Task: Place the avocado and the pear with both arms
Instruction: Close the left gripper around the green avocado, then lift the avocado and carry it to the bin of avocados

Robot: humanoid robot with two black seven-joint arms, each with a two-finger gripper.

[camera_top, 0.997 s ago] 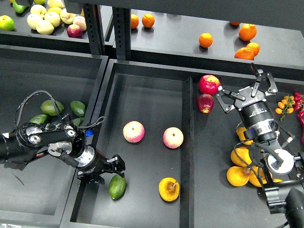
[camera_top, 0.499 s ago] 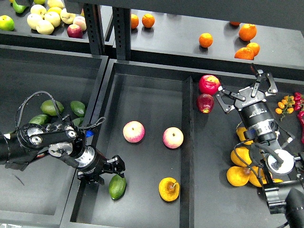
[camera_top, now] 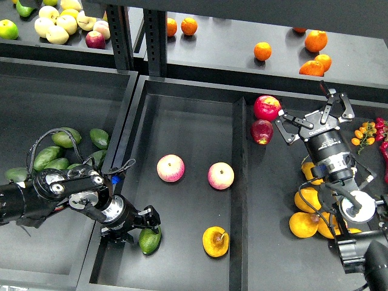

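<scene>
Head view: the middle tray (camera_top: 182, 115) is a black bin with raised walls, and it holds four fruits. The avocado (camera_top: 150, 240) lies near its front-left corner, close to the left wall. The pear (camera_top: 216, 241) lies on the floor to the right of the avocado, apart from it, stem pointing right. Two pink-yellow apples (camera_top: 171, 168) sit side by side, apart, further back in the same tray.

The left gripper (camera_top: 144, 222) reaches over the tray's left wall and sits right against the upper-left side of the avocado; its dark fingers are spread, not pinching the fruit.

The left tray (camera_top: 66, 85) holds a cluster of green avocados (camera_top: 65, 137) by its right wall, partly behind the left arm.

The right compartment (camera_top: 273, 182) holds two red apples (camera_top: 266, 108) at its back-left corner, touching each other, and a heap of golden pears (camera_top: 303, 223) near the front, partly hidden by the right arm. The right gripper (camera_top: 316, 115) hangs above this compartment just right of the red apples, fingers spread wide and holding nothing.

On the rear shelf (camera_top: 230, 54) lie scattered oranges (camera_top: 262, 51); pale apples (camera_top: 57, 24) are heaped at far left
</scene>
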